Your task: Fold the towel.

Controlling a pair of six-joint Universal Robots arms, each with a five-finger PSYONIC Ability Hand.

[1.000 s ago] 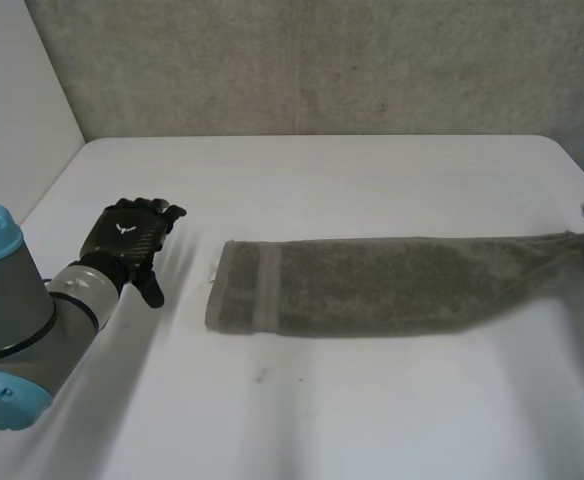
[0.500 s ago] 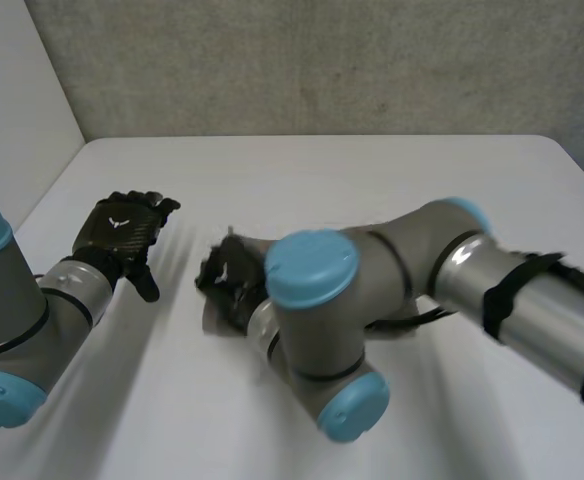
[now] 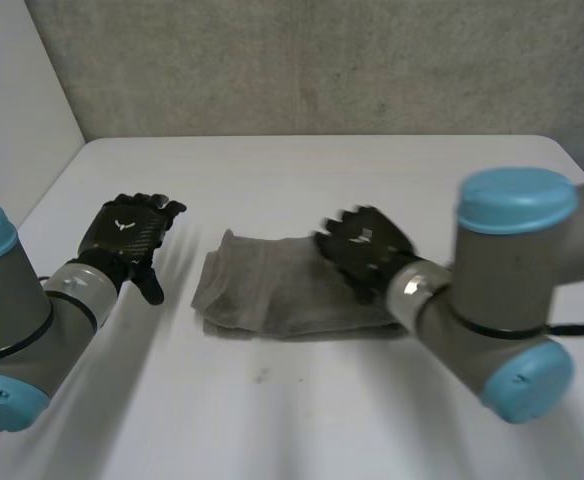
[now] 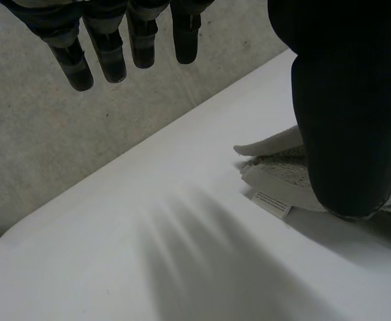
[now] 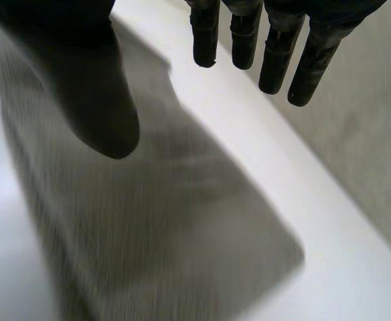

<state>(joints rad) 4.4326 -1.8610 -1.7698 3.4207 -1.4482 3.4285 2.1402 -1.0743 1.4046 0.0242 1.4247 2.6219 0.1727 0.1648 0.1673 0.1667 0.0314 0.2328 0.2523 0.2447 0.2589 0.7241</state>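
Two layers of grey towel (image 3: 262, 290) lie in the middle of the white table (image 3: 372, 170), so one fold looks done. The top layer is a bit crooked (its end near the left hand does not line up with the layer under it, and a small white label (image 4: 270, 202) pokes out there).

The right hand (image 3: 364, 250) is over the other end of the towel. Its fingers (image 5: 276, 60) are straight and spread apart, and they hold nothing. I cannot tell if it touches the cloth. The left hand (image 3: 130, 237) hangs beside the towel, not touching it, with its fingers straight and apart too.

What could go wrong? If the right hand drags on the cloth when it pulls away, the top layer could slide or flip back open. If the left hand grabs only the top layer at the messy end, the fold could come undone. And if the towel gets folded again with the edges crooked, it will likely end up lumpy and lopsided.
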